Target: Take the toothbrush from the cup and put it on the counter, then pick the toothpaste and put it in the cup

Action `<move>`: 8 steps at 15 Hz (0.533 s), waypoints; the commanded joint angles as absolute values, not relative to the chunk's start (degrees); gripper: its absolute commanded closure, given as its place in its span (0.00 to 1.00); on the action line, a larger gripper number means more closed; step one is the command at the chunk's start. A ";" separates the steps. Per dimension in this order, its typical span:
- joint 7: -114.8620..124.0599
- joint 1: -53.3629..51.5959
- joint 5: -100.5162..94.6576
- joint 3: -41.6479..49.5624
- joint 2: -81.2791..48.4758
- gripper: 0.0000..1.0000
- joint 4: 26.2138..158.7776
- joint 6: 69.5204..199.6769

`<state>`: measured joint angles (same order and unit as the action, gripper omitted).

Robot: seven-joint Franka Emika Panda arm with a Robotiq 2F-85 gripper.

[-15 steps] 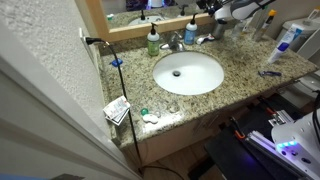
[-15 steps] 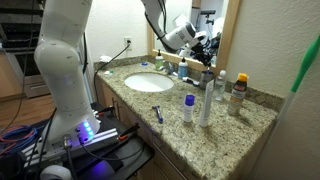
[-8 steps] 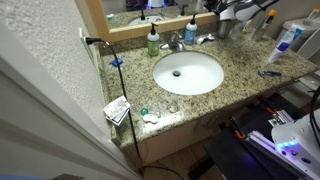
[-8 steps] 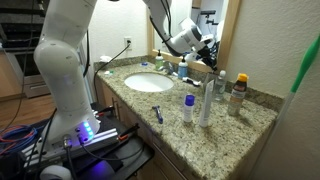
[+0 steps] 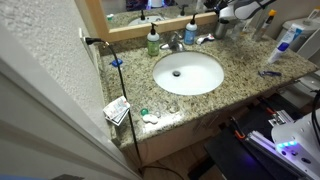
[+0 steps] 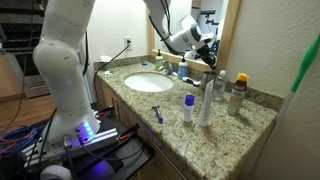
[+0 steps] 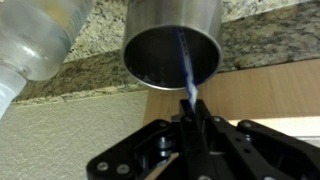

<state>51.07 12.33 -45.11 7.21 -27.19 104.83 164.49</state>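
Grips the toothbrush [image 7: 186,68] by its near end, with the claw [image 7: 192,118] pinched almost shut around the thin handle. Leaves the far end inside the cup [image 7: 170,40], so judged not yet lifted clear of the rim. Lines up with the cup's axis, probably to avoid tipping it or bumping the clear bottle [image 7: 40,35] just beside. Shows that grip in the wrist view only. Places the claw [image 6: 207,50], in both exterior views, at the back of the counter [image 5: 245,70] behind the sink [image 5: 188,72]; can make out the cup there
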 commanded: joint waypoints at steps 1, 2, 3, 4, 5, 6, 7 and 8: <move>46.79 16.74 -42.44 4.10 -19.96 0.98 113.34 172.40; 46.33 17.41 -42.86 4.08 -17.63 0.98 115.83 174.65; 46.06 17.95 -43.43 4.26 -15.56 0.98 117.87 176.83; 45.81 18.53 -43.74 4.35 -13.67 0.98 119.68 178.84; 45.08 19.39 -43.42 3.98 -11.26 0.98 122.00 180.49; 45.66 19.22 -44.00 4.67 -8.83 0.98 123.58 181.73; 44.31 20.44 -43.06 3.61 -6.42 0.98 125.93 182.81; 42.48 22.06 -41.03 1.78 -3.40 0.98 128.90 183.66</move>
<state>46.77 18.20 -43.59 5.33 -12.20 119.62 180.76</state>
